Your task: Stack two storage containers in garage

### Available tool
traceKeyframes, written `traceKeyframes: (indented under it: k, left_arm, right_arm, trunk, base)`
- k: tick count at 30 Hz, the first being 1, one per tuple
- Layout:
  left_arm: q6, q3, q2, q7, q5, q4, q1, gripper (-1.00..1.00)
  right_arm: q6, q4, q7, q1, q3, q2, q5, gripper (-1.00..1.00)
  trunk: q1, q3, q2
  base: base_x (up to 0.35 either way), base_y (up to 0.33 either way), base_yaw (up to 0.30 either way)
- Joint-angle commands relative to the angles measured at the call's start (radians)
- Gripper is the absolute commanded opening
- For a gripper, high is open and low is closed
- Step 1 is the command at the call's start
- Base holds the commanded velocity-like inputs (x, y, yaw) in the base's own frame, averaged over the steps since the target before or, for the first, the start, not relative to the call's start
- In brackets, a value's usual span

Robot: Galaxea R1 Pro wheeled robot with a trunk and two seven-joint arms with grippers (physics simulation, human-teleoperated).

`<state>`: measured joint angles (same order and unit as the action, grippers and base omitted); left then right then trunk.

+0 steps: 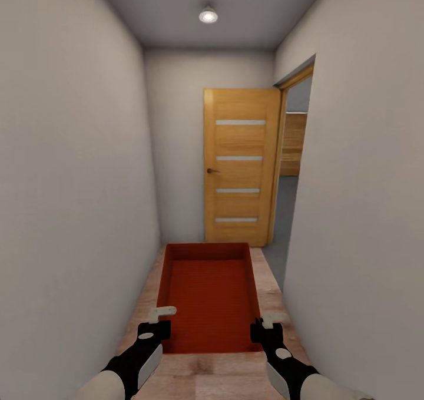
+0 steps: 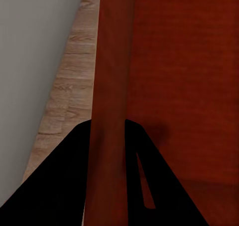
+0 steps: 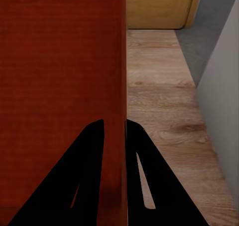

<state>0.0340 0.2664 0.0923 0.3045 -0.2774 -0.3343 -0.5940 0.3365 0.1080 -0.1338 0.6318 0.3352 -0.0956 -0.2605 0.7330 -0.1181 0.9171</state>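
I'm in a narrow hallway, container carried out front over the wood floor. Left gripper clamped on its left wall, right gripper clamped on its right wall; both wrist views show fingers straddling the rim. Open wooden door ahead, grey floor past the doorway

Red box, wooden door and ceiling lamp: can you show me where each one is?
Storage container (image 1: 209, 294): head view, ribbed inner bottom.
Wooden door (image 1: 240, 141): head view, panel between two glass strips.
Ceiling lamp (image 1: 208, 16): head view, glowing centre.
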Motion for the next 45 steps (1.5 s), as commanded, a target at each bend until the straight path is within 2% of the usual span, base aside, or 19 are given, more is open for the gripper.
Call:
traceKeyframes:
  k: [1, 45]
  left_arm:
    - [0.004, -0.036, -0.013, 0.010, 0.003, -0.005, -0.002, -1.00]
    - [0.004, -0.036, -0.013, 0.010, 0.003, -0.005, -0.002, -1.00]
  right_arm:
    - [0.003, -0.001, 0.002, 0.000, -0.005, 0.004, -0.009, -1.00]
    - [0.003, -0.001, 0.002, 0.000, -0.006, 0.004, -0.010, -1.00]
  trunk:
    - [0.001, -0.002, 0.001]
    - [0.001, -0.002, 0.001]
  base:
    - [0.322, 0.000, 0.000]
    - [0.322, 0.000, 0.000]
